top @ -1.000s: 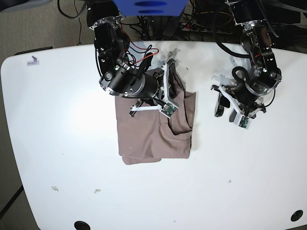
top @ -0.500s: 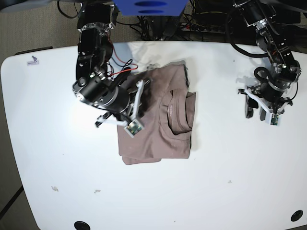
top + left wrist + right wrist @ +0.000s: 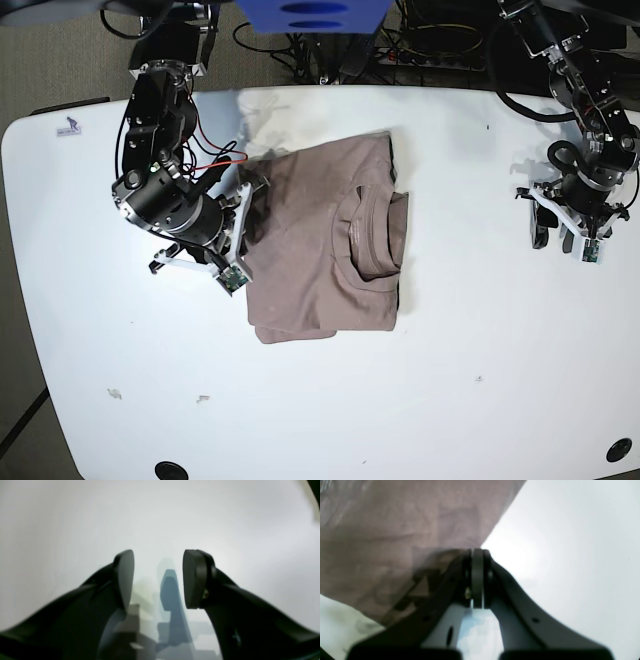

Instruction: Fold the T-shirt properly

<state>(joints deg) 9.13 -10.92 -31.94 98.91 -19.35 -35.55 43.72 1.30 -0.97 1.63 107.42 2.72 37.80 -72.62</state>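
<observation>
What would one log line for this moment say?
T-shirt: folded on table | left pincer: open, empty | right pincer: shut, beside shirt

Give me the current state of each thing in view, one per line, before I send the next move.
T-shirt: folded into a compact block, collar showing on top, lying flat on the table, not held.
Left tool: open, empty, over bare table away from the shirt.
Right tool: shut, holding nothing, at the shirt's edge.
Table: white, a few small specks near its front edge.
</observation>
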